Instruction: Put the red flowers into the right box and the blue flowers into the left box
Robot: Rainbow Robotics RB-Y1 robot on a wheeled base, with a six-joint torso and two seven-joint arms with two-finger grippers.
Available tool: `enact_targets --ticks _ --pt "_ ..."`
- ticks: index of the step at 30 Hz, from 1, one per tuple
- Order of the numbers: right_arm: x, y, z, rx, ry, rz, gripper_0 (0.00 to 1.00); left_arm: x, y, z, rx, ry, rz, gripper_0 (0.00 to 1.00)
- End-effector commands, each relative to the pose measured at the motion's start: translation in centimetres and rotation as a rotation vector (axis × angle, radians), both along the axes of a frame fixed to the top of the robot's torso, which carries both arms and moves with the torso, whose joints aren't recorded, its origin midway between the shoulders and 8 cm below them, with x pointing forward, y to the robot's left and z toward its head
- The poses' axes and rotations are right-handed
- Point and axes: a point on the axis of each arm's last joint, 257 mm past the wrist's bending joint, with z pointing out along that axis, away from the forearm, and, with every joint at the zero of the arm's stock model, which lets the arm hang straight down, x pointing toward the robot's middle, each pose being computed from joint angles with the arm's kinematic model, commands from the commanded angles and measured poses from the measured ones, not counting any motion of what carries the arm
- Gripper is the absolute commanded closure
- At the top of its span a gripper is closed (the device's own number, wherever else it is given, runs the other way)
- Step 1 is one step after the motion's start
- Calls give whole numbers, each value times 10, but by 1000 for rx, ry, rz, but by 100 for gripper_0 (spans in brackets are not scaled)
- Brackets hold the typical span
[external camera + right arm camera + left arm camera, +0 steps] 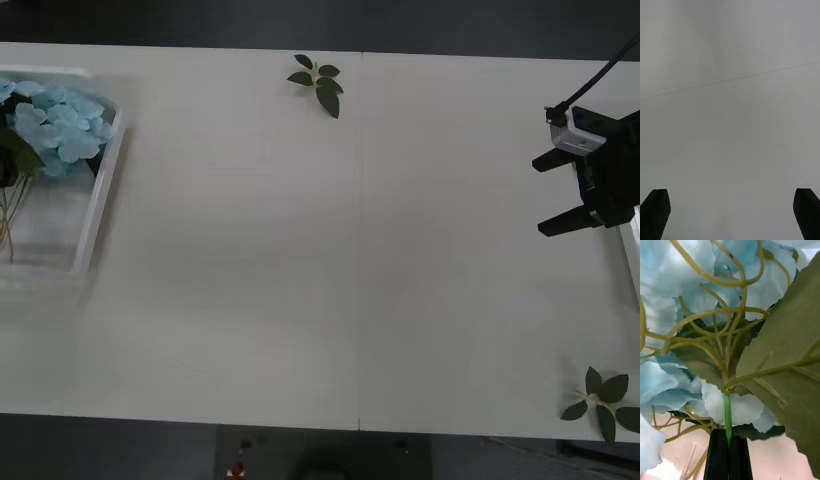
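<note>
The blue flowers lie as a pale cluster in the left box, a white tray at the table's far left, their thin stems trailing toward its near end. In the left wrist view my left gripper is shut on the green stem of a blue flower, with the bloom and a large leaf close in front of the camera. My right gripper hangs open and holds nothing over bare table at the far right, its black fingertips wide apart. The right box shows by its edge. The red flowers are out of view.
A loose green leaf sprig lies near the table's far edge at the middle. Another sprig lies at the near right corner. A thin seam runs across the white table.
</note>
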Motion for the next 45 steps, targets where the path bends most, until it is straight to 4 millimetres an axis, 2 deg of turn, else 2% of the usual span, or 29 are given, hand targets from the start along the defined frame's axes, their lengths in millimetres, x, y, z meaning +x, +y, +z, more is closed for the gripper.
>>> enact_targets --ticks 1,5,10,12,13,15,18,28,32,36,45 --pt "3 -3 12 -15 -40 12 4 9 0 15 8 -65 2 100" --pt "3 -3 12 -15 -40 12 4 10 2 7 14 -77 14 100" --pt "3 -3 12 -15 -40 12 4 10 4 8 32 -71 12 100" --pt "3 -3 12 -15 -40 12 4 11 5 9 45 -66 11 74" --pt "3 -3 12 -15 -40 12 4 11 4 10 46 -65 9 49" --pt "3 -3 12 -15 -40 12 4 11 5 10 54 -64 8 15" --pt "3 -3 12 -15 -40 12 4 9 7 8 73 -47 1 0" --pt "3 -3 12 -15 -40 12 4 3 11 10 112 12 -1 0" --pt "3 -3 12 -15 -40 12 4 -9 14 17 137 90 -9 0" --pt "3 -3 12 -15 -40 12 4 -22 12 36 131 150 -18 0" --pt "3 -3 12 -15 -40 12 4 -62 10 106 61 251 -145 0"
